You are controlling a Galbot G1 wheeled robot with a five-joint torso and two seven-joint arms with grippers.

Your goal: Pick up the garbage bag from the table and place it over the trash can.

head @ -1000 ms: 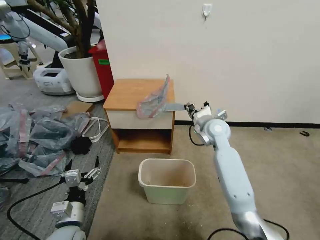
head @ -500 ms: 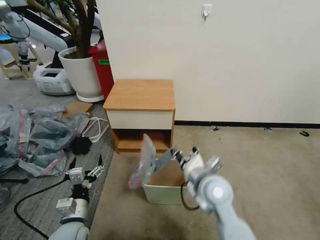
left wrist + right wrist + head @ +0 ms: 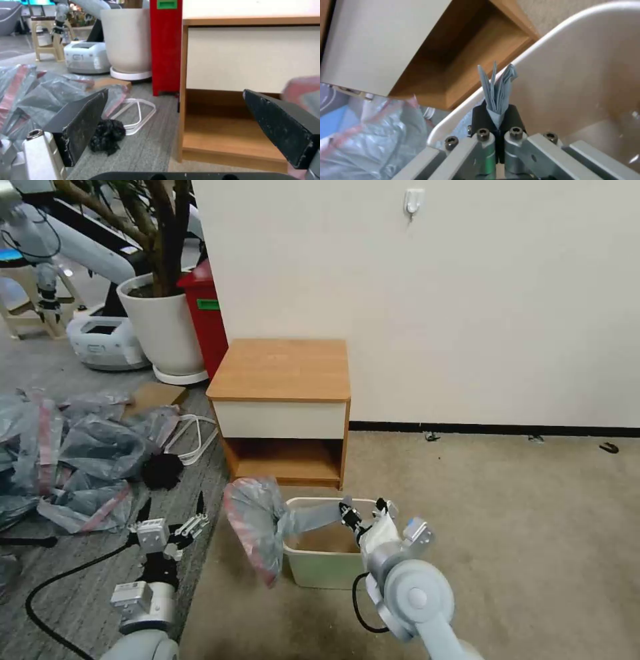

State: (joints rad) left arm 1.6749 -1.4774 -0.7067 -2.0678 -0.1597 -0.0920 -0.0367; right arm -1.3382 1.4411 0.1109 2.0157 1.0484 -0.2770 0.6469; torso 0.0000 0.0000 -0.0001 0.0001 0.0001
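Observation:
My right gripper point(image 3: 347, 511) hovers over the right part of the cream trash can point(image 3: 319, 575) and is shut on a pinched grey fold of the garbage bag point(image 3: 257, 527). The rest of the bag billows out past the can's left side, its pink-red band facing me. In the right wrist view, the fingers point(image 3: 511, 117) clamp the folded bag point(image 3: 496, 92) just above the can's rim point(image 3: 550, 47). The wooden table point(image 3: 280, 370) stands bare behind the can. My left gripper point(image 3: 170, 528) waits open, low over the floor at the left; its view shows the table's drawer front point(image 3: 250, 57).
A heap of grey-and-pink bags point(image 3: 73, 447) covers the floor at the left, with a black clump point(image 3: 162, 471) and a white cord point(image 3: 193, 433) beside it. A white plant pot point(image 3: 163, 323) and a red bin point(image 3: 207, 313) stand left of the table. Open carpet lies to the right.
My right gripper has carried the bag off the tabletop and down toward me, to just over the trash can. The bag has swung out to the can's left. The left arm barely moved.

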